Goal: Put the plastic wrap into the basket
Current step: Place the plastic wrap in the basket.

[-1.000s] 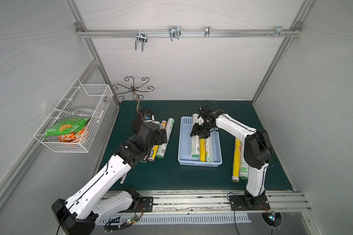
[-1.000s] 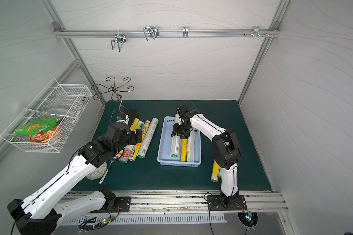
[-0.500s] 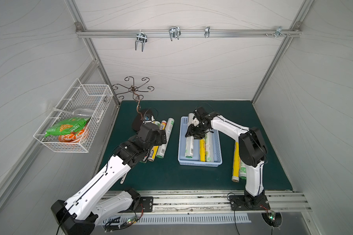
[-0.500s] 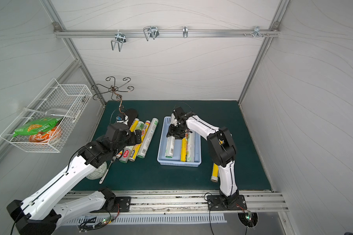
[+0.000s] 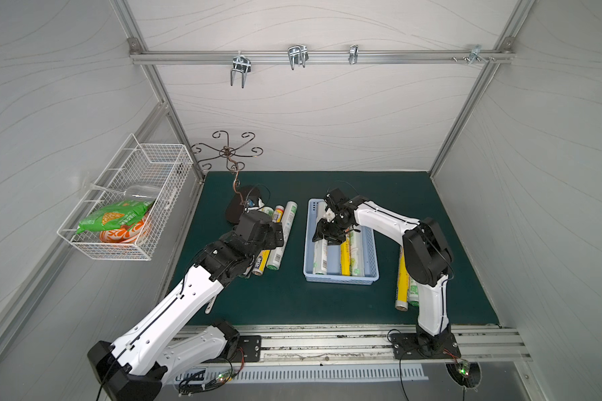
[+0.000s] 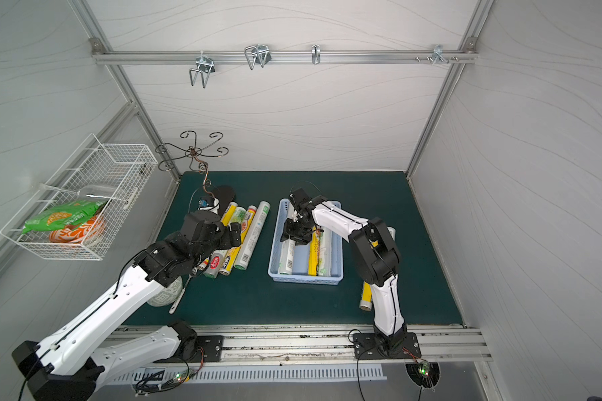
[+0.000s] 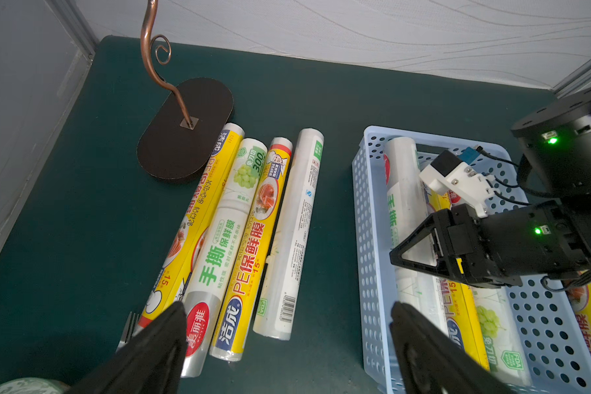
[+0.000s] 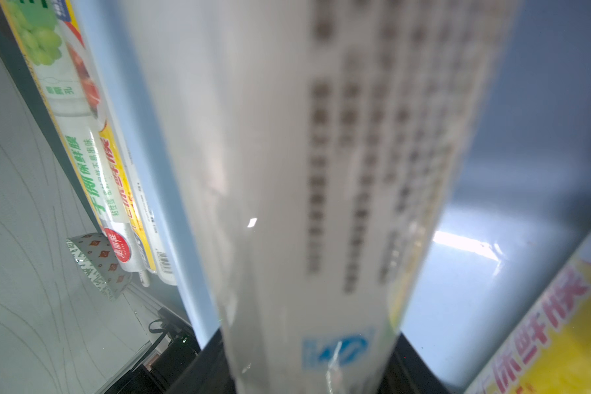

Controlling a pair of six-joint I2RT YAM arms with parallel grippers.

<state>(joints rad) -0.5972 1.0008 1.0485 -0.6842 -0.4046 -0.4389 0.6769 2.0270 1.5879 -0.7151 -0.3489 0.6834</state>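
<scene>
Nearest, two rolls of plastic wrap [image 5: 401,288] are seen lying on the mat [image 5: 292,298] beside the right arm [image 5: 428,250]. In the basket [image 5: 341,277], a white roll [image 8: 304,170] is gripped between the right gripper [image 5: 329,237] fingers, alongside two lying rolls [image 5: 356,257]. To the left, the left gripper [image 7: 287,307] is held spread above four rolls [image 7: 239,238] on the mat.

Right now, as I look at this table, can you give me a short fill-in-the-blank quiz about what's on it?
1. The light blue basket holds ____ rolls, counting the white roll gripped by the right gripper.
2. The left gripper hovers with its jaws ____.
3. On the green mat, beside the stand's dark base, lie ____ loose rolls side by side.

Missing words: three; open; four.
</scene>
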